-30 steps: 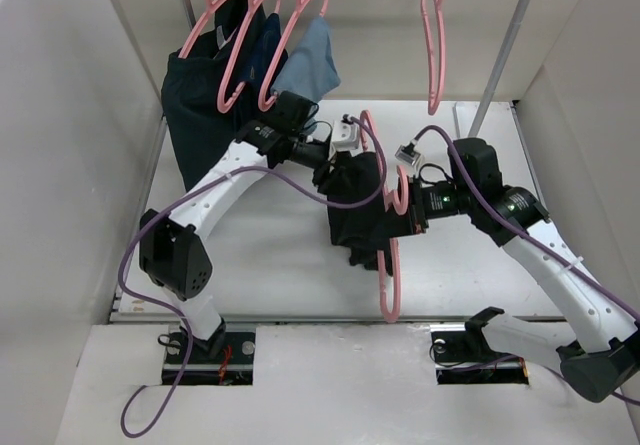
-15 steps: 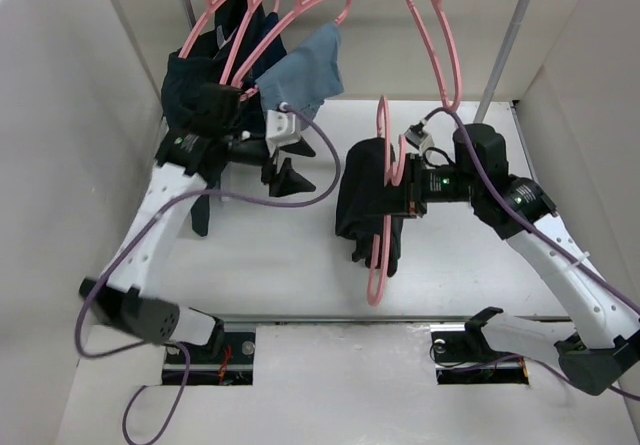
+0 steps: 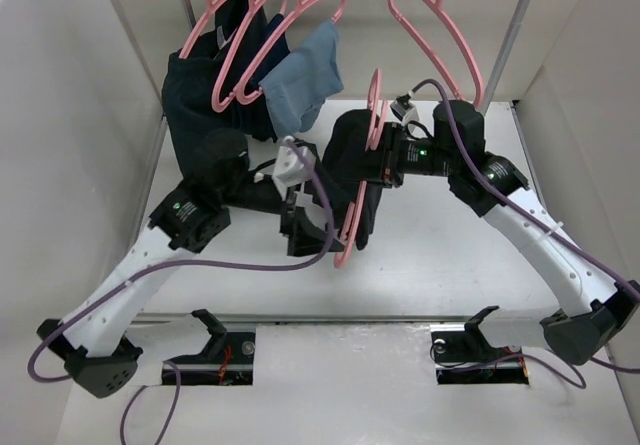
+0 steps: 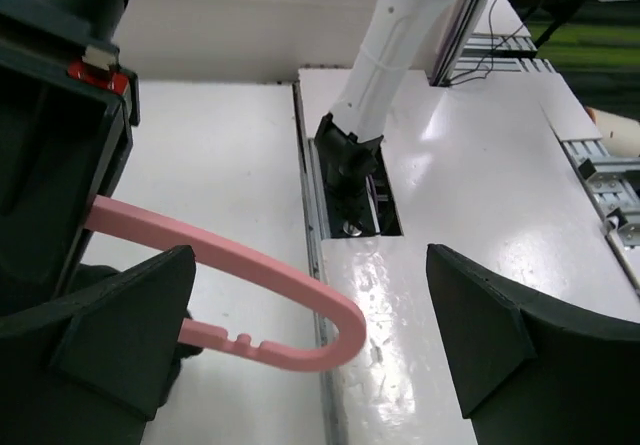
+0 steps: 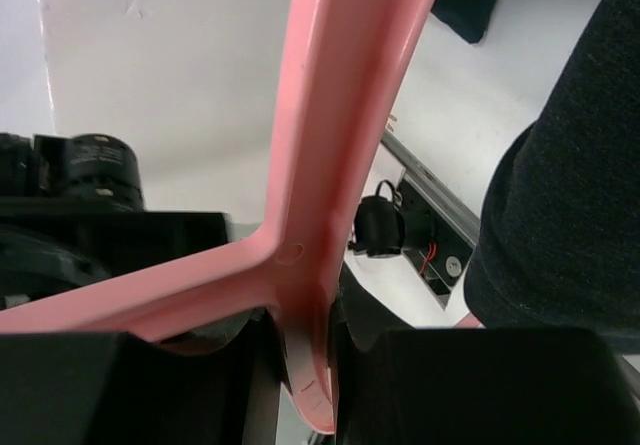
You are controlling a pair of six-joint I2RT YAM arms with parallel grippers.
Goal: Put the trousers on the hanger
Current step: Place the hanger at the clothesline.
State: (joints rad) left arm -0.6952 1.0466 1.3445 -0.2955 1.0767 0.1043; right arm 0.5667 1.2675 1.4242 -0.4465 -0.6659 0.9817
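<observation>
The right gripper is clamped tight on the pink hanger where its bars join, holding it above the table. The black trousers are draped over the hanger. The left gripper is spread wide. Its 2 fingers flank the hanger's looped end, seemingly without touching it.

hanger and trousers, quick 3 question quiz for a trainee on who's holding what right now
1. True or false: the left gripper is shut on the hanger.
2. Which gripper clamps the hanger? A left B right C neither
3. Fill in: black ___ hang draped over that hanger.
Key: 1 false, its fingers stand open either side of the hanger's loop. 2 B, the right gripper. 3 trousers.
</observation>
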